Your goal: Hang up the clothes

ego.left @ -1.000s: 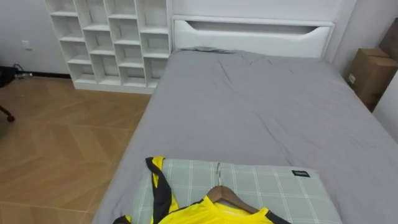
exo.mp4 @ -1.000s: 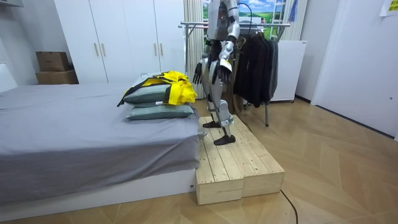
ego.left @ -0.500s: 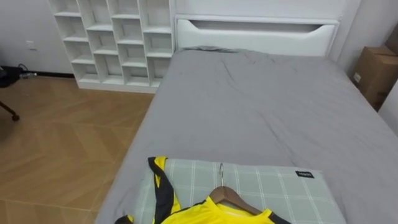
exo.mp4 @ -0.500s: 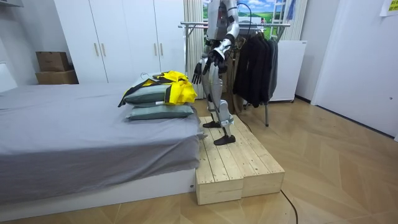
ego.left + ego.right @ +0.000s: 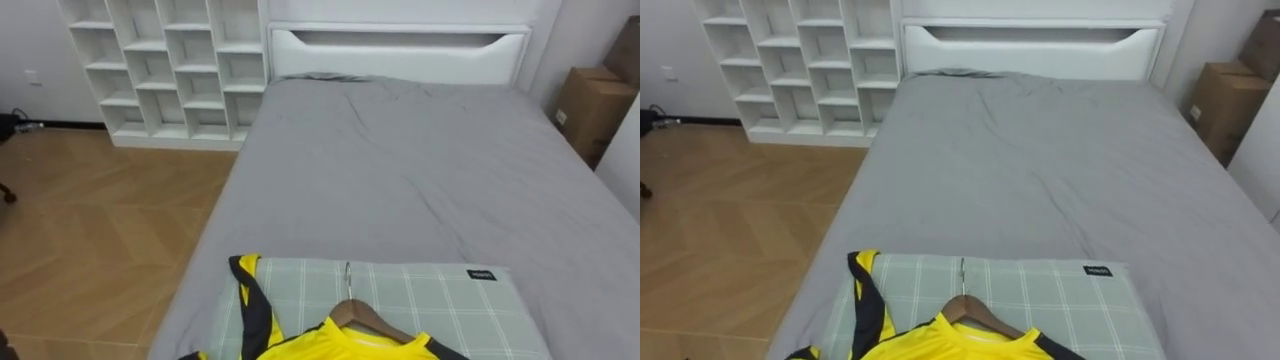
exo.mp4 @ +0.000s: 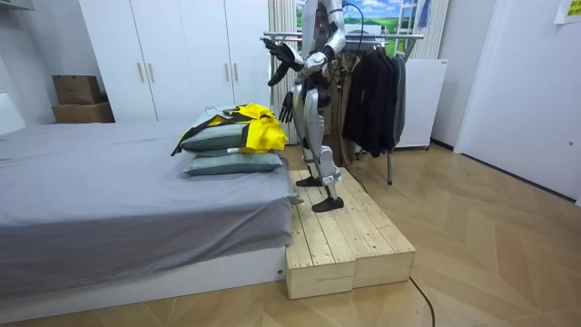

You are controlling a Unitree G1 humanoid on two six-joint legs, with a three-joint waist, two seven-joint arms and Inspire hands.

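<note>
A yellow shirt with black trim (image 5: 340, 342) lies on a wooden hanger (image 5: 352, 308), whose metal hook points up the bed. Both rest on a green checked pillow (image 5: 430, 295) at the foot of the grey bed (image 5: 420, 170). In the room view the shirt (image 6: 254, 127) tops two stacked pillows (image 6: 227, 163). I stand on a wooden platform (image 6: 345, 241) facing the bed. My left hand (image 6: 277, 56) is raised forward at chest height to the left of the shirt, open. My right hand (image 6: 289, 109) hangs open by my thigh. Neither hand touches the shirt.
Behind me stands a clothes rack (image 6: 363, 36) hung with dark garments (image 6: 372, 100). White cube shelves (image 5: 165, 70) line the wall left of the headboard. A cardboard box (image 5: 590, 105) sits to the bed's right. Wood floor lies to the bed's left.
My left arm has swung up from beside my hip to chest height, hand out to the left of the shirt. The head camera has shifted slightly; shirt and hanger lie as before.
</note>
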